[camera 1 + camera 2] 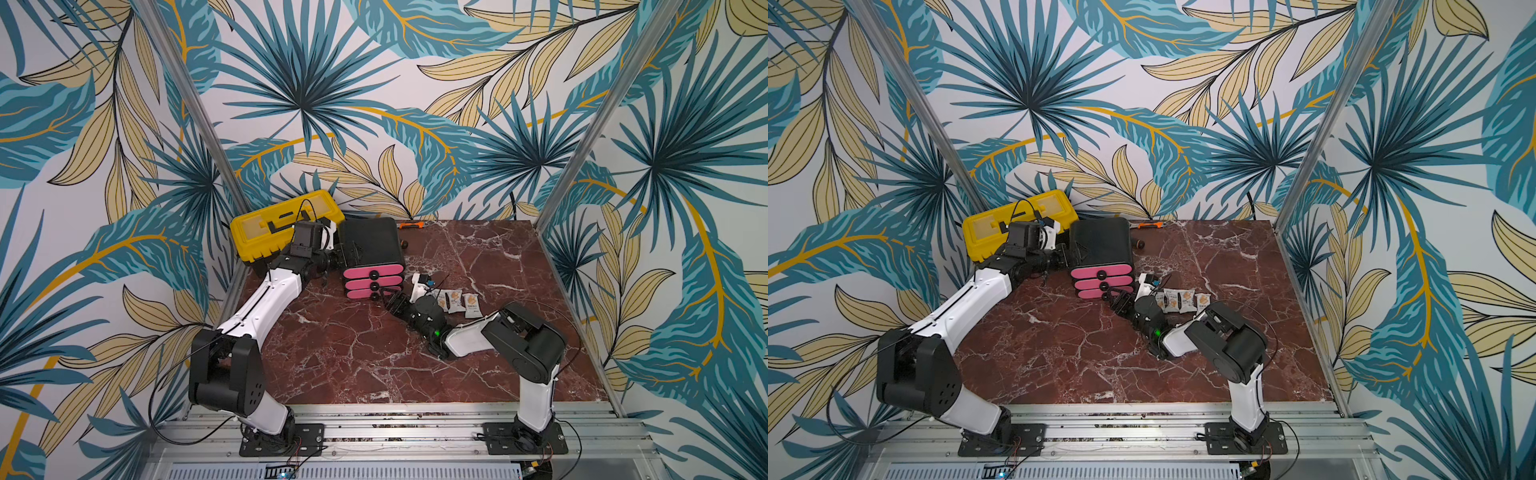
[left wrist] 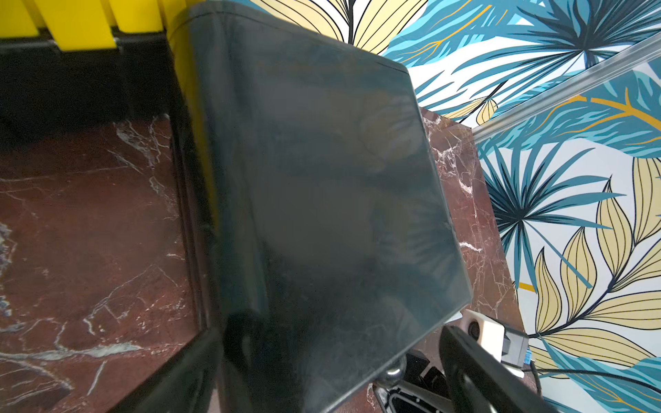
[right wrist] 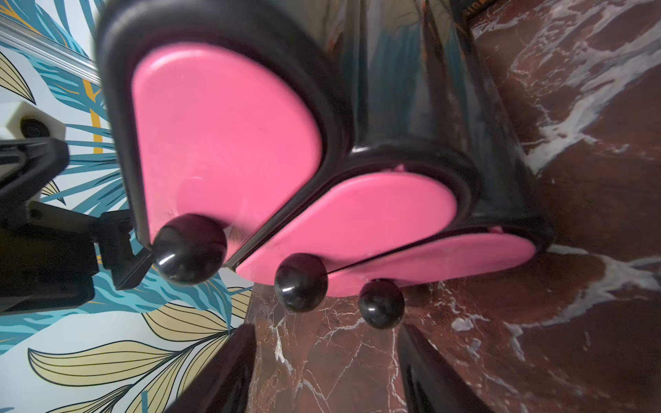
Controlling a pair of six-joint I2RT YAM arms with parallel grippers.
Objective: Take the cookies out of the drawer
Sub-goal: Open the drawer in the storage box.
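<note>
Marble table (image 1: 374, 365), red-brown. Yellow toolbox (image 1: 266, 232) in the far-left corner, lid shut, contents not visible. Black drawer unit (image 1: 370, 241) just beside it, near the far edge and left of centre. Its three pink fronts face the near edge, all pushed in: top drawer (image 3: 221, 132), middle drawer (image 3: 357, 218), bottom drawer (image 3: 447, 257). Nothing inside shows.

Left gripper (image 1: 337, 258) is at the side of the unit that faces the table's left edge. In the left wrist view the jaws stand wide with the black body between them; cannot tell if they pinch it or only brace it. Right gripper (image 3: 325, 332) is low over the table, just in front of the knobs. Its jaws are parted and empty, roughly in line with the bottom knob (image 3: 381, 304).

Cookies (image 1: 1186, 300): four white packets with a tan biscuit print lie flat in a row on the table. They are just beside the unit toward the right edge, behind the right wrist. No green or black packets in view; probably any others are in the closed drawers.

Handling guess: light sealed film, crinkly, a bit slick, with brittle contents. Take each by a crimped end seam or lightly across the narrow width, and don't crush the middle. The knobs are small, round and glossy, so slip risk; close squarely behind the ball.

Small stuff: orange tool (image 1: 409, 225) at the far edge. Small dark ball (image 1: 405, 245) near the unit's back corner.
</note>
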